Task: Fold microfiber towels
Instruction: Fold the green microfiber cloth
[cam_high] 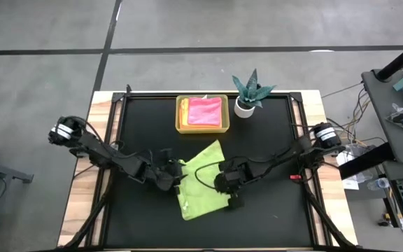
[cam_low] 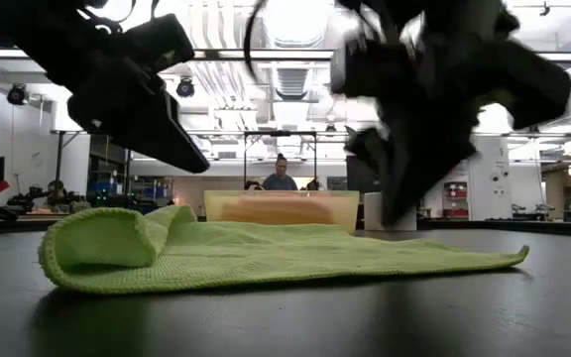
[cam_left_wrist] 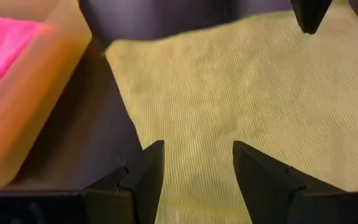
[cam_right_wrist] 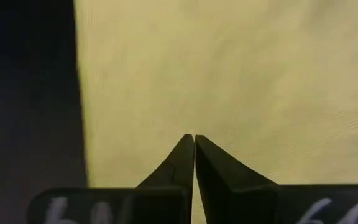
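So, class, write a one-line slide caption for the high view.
Two claws, left open and right shut, work a lime green towel before a yellow tray holding a pink towel.

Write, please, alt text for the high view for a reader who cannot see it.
A lime green towel lies partly folded on the black table, with the left pincer open at its left edge and the right pincer shut over its right side. Behind it, a yellow tray holds a pink towel, beside a small potted plant.
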